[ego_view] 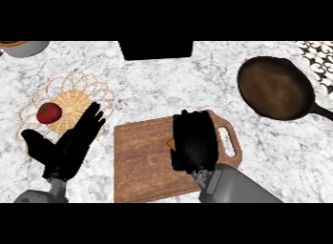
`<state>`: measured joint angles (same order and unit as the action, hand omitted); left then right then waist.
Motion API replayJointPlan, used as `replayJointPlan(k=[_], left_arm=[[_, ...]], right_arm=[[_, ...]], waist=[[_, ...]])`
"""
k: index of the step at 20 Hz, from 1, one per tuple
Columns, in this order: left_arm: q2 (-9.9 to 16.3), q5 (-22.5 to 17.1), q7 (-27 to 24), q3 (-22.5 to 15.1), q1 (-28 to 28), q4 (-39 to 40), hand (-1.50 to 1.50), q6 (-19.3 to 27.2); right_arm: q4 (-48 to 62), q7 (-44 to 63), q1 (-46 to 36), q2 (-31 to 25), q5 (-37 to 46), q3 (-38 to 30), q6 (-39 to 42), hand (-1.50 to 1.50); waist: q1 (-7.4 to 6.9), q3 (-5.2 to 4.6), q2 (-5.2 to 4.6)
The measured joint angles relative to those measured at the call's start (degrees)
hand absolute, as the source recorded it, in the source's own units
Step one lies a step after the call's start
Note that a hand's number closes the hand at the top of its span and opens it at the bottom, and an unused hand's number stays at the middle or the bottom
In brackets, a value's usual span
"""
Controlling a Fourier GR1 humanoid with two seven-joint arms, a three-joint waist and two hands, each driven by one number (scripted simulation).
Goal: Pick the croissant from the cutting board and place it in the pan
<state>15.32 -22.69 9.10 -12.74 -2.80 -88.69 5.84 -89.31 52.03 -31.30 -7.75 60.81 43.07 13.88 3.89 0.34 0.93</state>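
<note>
Right hand (194,142) curled over mostly hidden orange croissant (171,143) mid-frame on cutting board (144,162), bare counter (197,81) before pan (276,87) upper right, left hand (67,143) open lower left.

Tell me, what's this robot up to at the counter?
Its right hand is down over a wooden cutting board, covering a croissant of which only an orange sliver peeks out. The pan sits off to the right with nothing in it. The left hand rests open beside a tomato on a woven mat.
</note>
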Motion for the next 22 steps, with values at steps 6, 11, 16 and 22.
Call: replayJointPlan(k=[6,11,16,22], left_arm=[[-0.3,0.4,-0.1,-0.5,0.5,-0.8,0.0,-0.2],[-0.7,0.6,0.1,-0.8,-0.3,-0.3,0.0,-1.1],[-1.6,1.7,-0.3,-1.2,-0.6,0.3,0.0,-2.0],[-1.9,2.4,0.8,-1.3,-0.3,-1.4,0.0,-2.6]], right_arm=[[-15.7,-1.1,9.4,-3.8,0.1,-5.8,-14.3,1.5],[-22.3,-7.1,19.1,-6.8,-5.9,-12.3,-25.3,1.5],[-18.9,-18.6,25.3,-10.6,-15.2,-21.2,-32.7,1.5],[-2.0,-30.6,20.6,-12.9,-17.9,-29.8,-37.5,1.5]], waist=[[-0.89,-0.12,-0.3],[-2.14,-0.18,-0.75],[-3.23,-0.25,-0.95],[-4.29,-0.27,-1.09]])
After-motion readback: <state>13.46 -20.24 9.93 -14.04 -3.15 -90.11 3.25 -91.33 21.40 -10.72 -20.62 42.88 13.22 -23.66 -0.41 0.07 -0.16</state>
